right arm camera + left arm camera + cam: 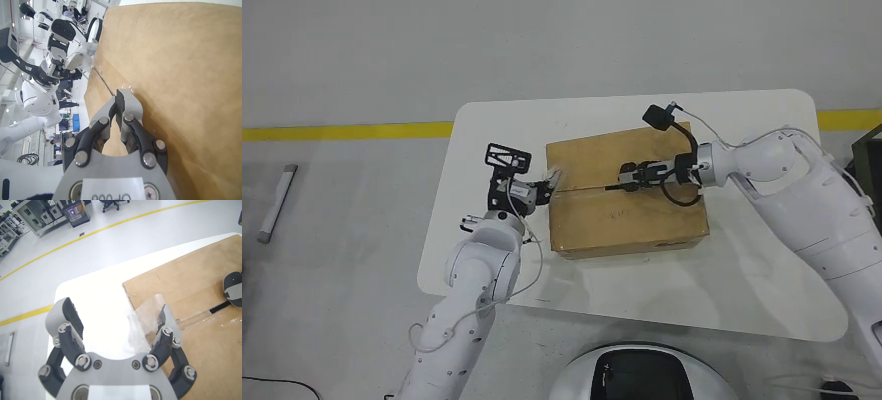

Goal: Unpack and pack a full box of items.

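White table (pixel 762 290) fills mid frame in the top view. Left gripper (pixel 550 183) is at the left edge of the box, fingers spread wide, with a strip of clear tape (pixel 149 315) clinging to one finger (pixel 169 318). Closed cardboard box (pixel 632 225) sits at table centre. Right gripper (pixel 622 178) rests on the box top at the seam (pixel 587 186), fingers pressed together.

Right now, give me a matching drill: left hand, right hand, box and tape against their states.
1 left hand
2 right hand
3 box
4 tape

a shut, over the box top
b brown, on the table
c open, beside the box
d clear, lifted at the box's end

Pairs: 1-c, 2-a, 3-b, 4-d
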Tool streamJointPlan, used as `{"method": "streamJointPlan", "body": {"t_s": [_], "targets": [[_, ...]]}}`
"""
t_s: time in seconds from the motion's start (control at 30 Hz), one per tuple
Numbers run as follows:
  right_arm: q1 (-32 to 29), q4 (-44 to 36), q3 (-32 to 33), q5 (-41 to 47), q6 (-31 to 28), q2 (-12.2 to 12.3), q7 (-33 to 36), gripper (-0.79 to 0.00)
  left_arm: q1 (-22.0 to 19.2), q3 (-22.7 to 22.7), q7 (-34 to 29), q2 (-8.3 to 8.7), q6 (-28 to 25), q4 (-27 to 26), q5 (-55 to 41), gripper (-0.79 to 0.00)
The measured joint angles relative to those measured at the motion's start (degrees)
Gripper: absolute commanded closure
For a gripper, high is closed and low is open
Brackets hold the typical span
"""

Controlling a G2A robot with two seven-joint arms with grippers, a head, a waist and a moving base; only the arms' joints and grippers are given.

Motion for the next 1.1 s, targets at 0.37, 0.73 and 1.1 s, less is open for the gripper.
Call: {"method": "streamJointPlan", "body": {"t_s": [0.37,0.73,1.1], "targets": [[-1.3,-4.2,8.2,-2.3,0.9,2.7,2.2,0.000,-0.3,2.4,-0.3,-1.05,0.0,-0.1,3.0,-0.785],[-8.5,-7.0,18.6,-2.8,2.0,5.7,0.7,0.000,-1.7,6.7,-0.3,-2.64,0.3,0.3,4.8,-0.785],[-16.0,-10.3,25.5,-2.4,2.2,7.8,0.8,0.000,-4.6,12.4,-0.6,-5.04,1.7,2.5,6.1,-0.785]]}}
